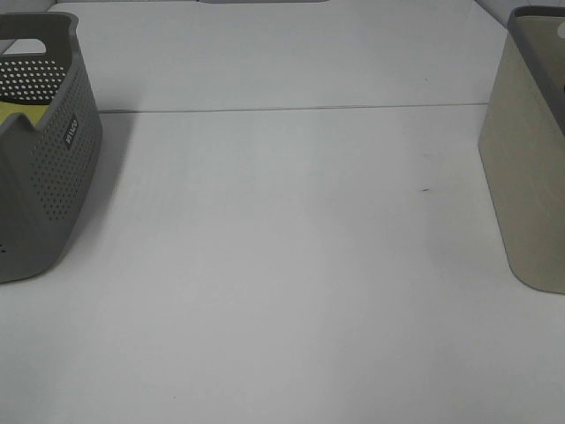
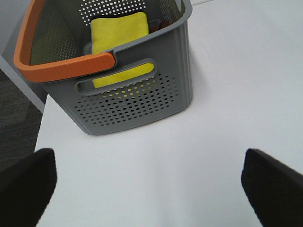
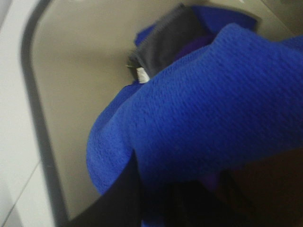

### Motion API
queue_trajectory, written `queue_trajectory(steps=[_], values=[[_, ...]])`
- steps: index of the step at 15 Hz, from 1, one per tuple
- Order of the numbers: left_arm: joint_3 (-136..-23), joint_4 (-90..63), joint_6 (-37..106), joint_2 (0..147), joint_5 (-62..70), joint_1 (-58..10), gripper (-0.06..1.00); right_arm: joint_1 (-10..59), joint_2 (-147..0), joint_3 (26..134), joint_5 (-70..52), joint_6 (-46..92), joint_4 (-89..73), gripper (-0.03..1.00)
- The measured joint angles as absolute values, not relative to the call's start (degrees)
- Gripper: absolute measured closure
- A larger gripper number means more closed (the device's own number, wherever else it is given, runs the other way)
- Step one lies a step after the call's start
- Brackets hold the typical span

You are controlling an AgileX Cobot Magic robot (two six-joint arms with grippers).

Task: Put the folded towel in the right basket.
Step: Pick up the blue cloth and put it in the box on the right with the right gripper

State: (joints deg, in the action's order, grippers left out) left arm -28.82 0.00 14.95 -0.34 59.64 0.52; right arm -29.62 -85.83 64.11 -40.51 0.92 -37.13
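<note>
**Item 1. Folded towel.** Blue, waffle-textured. It is filling most of the right wrist view and hanging inside the walls of the right basket, above a dark grey cloth with a white tag that is already lying there. It is not yet resting on the contents.

**Item 2. Right gripper.** It is showing only as dark shapes beneath the towel's edge. By appearance it is pinching the towel, since the cloth is bunching right at its fingers.

**Item 3. Right basket.** Beige and solid-walled, it is standing at the right edge of the counter and is partly cut off in the high view.

**Item 4. Left basket.** Grey and perforated, with an orange handle, it is sitting at the far left of the counter and holding a yellow cloth. It is well apart from the right basket.

**Item 5. Left gripper.** It is hovering over bare counter near the left basket with its fingers spread wide and nothing between them.

**Step in hand (judged).** The right arm is delivering the towel, which is inside the basket's mouth but not yet let go.

**Next move (judged).** This is calling for parting the jaws so the towel drops flat onto the grey cloth. The gripper should then be lifting straight up, clear of the rim and without dragging a corner of the towel back out.
</note>
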Motion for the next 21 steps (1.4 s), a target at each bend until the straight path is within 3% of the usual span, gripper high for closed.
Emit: queue_trajectory(steps=[4, 14, 16, 19, 21], values=[[-28.8, 0.0, 15.0, -0.3, 59.6, 0.5, -0.04, -29.6, -85.8, 52.1, -33.5, 3.8, -40.0, 0.86], [-28.8, 0.0, 15.0, -0.3, 59.6, 0.5, -0.04, -29.6, -85.8, 51.6, -32.9, 15.7, -50.6, 0.86], [-28.8, 0.0, 15.0, -0.3, 59.6, 0.5, -0.04, -29.6, -85.8, 51.6, -34.4, 18.2, -55.2, 0.75], [-28.8, 0.0, 15.0, -0.3, 59.6, 0.5, -0.04, -29.6, -85.8, 51.6, -37.0, 19.6, -59.7, 0.39], [-28.8, 0.0, 15.0, -0.3, 59.6, 0.5, -0.04, -29.6, -85.7, 52.1, -37.8, 20.7, -59.9, 0.31]])
